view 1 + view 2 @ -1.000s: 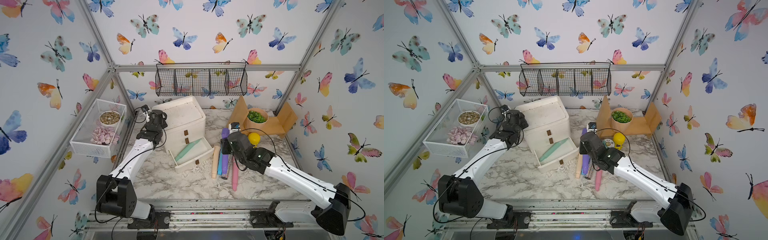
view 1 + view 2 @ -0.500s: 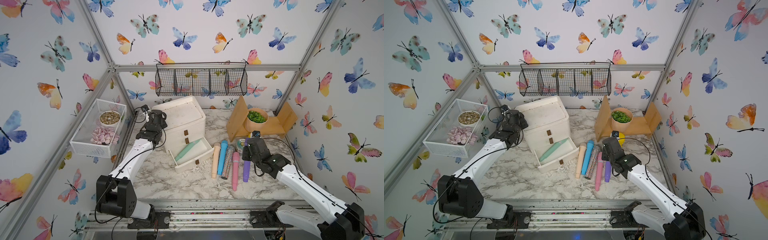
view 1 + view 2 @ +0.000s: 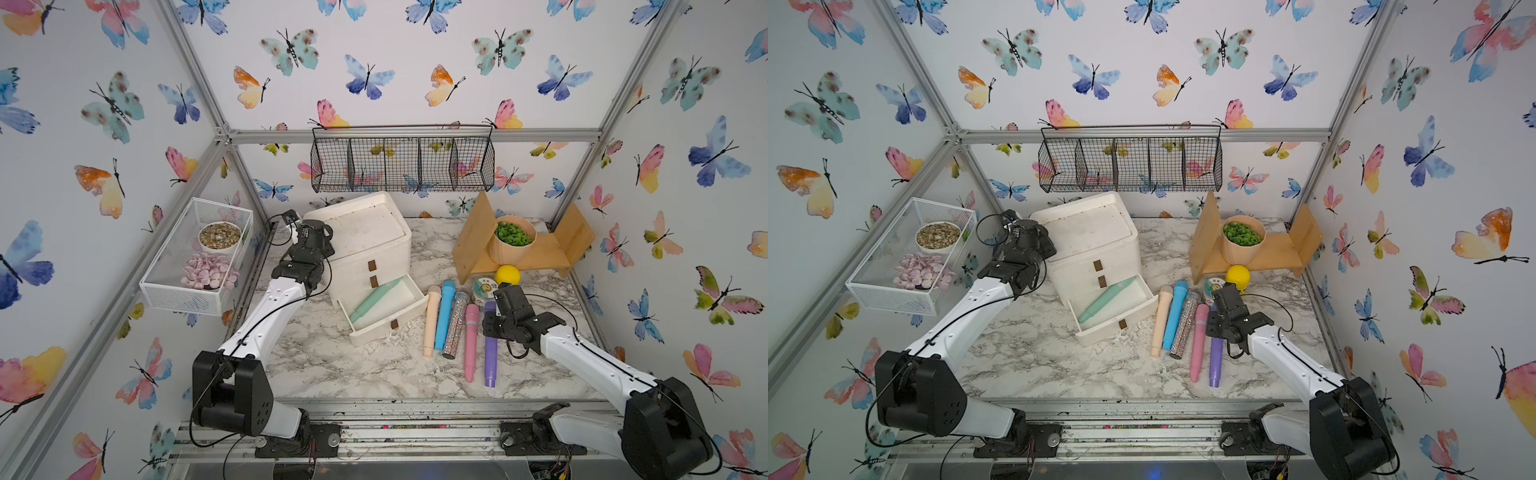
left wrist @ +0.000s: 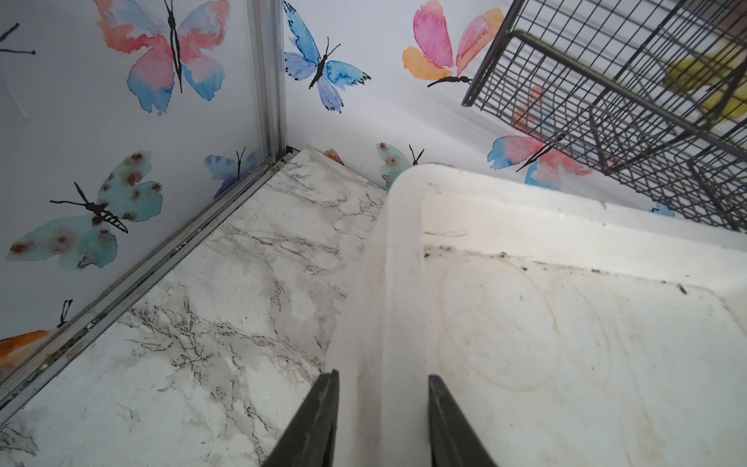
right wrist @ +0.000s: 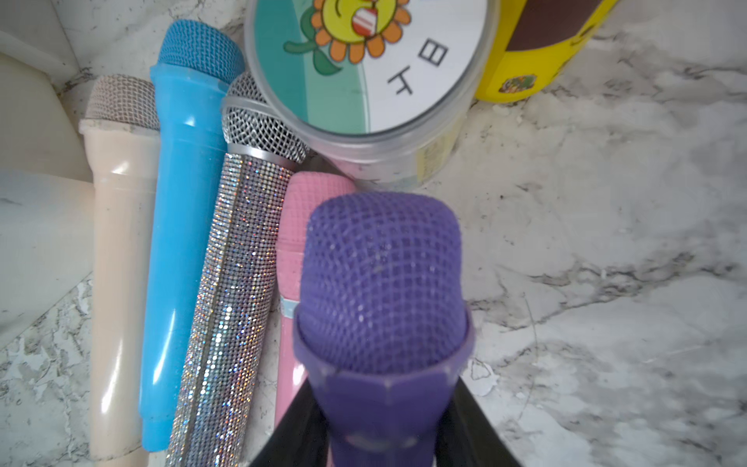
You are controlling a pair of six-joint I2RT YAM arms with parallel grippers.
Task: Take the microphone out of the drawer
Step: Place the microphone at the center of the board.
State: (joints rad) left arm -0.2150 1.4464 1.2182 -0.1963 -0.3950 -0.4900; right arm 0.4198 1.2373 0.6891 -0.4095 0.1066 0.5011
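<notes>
Step in hand: set-down. The right gripper (image 5: 380,420) is clamped on the neck of the purple mic (image 5: 380,283), its fingers partly closed just below the head. In both top views this mic is still held a little above the table (image 3: 332,365), just beside the pink mic (image 3: 471,340) at the end of the row and outside the drawer (image 3: 374,330). The left gripper (image 4: 382,404) stays still, part open, at the top rim of the cabinet (image 3: 365,232). A green mic (image 3: 374,300) lies in the open drawer. Next move, as judged: lower the mic to the table, spread the right fingers and lift clear without rolling the row — then reach for the green mic if required.
</notes>
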